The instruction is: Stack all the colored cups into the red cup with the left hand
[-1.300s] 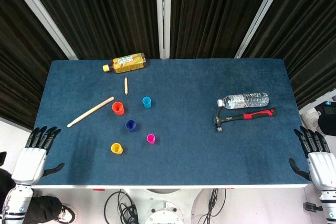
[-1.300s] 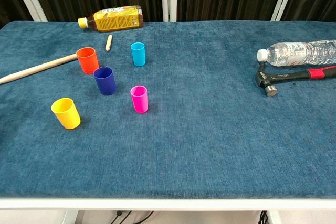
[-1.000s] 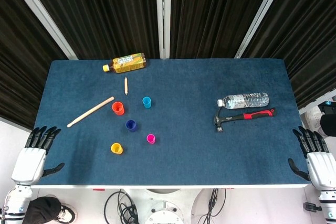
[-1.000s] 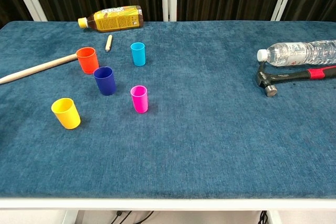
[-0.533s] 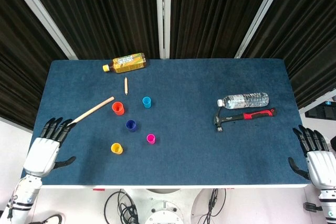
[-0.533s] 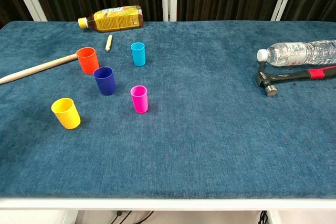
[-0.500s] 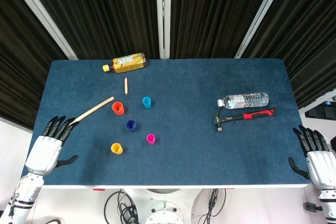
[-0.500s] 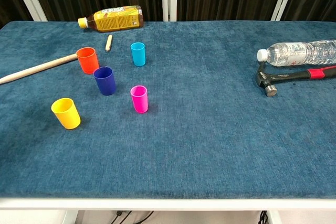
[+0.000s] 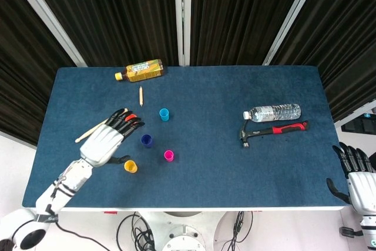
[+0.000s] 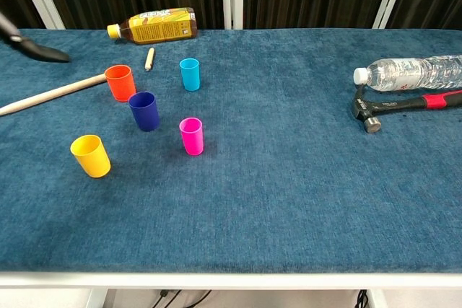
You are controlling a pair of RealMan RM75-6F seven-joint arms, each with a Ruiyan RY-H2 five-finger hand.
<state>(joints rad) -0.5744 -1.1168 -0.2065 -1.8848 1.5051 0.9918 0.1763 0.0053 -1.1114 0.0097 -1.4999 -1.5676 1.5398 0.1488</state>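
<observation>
The red cup (image 10: 120, 81) stands upright on the blue table; in the head view my left hand (image 9: 108, 139) mostly covers it. Around it stand a dark blue cup (image 9: 146, 140) (image 10: 144, 110), a cyan cup (image 9: 164, 114) (image 10: 189, 73), a pink cup (image 9: 169, 156) (image 10: 191, 135) and a yellow cup (image 9: 130, 166) (image 10: 91, 155), each apart from the others. My left hand hovers above the table with fingers spread, holding nothing; only a dark fingertip (image 10: 45, 53) shows in the chest view. My right hand (image 9: 358, 174) stays open off the table's right front corner.
A wooden stick (image 9: 87, 131) (image 10: 50, 94) lies left of the red cup. Behind it are a short wooden peg (image 9: 141, 96) and a tea bottle (image 9: 139, 70) on its side. A water bottle (image 9: 273, 112) and a hammer (image 9: 272, 130) lie at the right.
My left hand has risen from the table's left front edge and swung right and forward over the cups. The cups and my right hand have not moved.
</observation>
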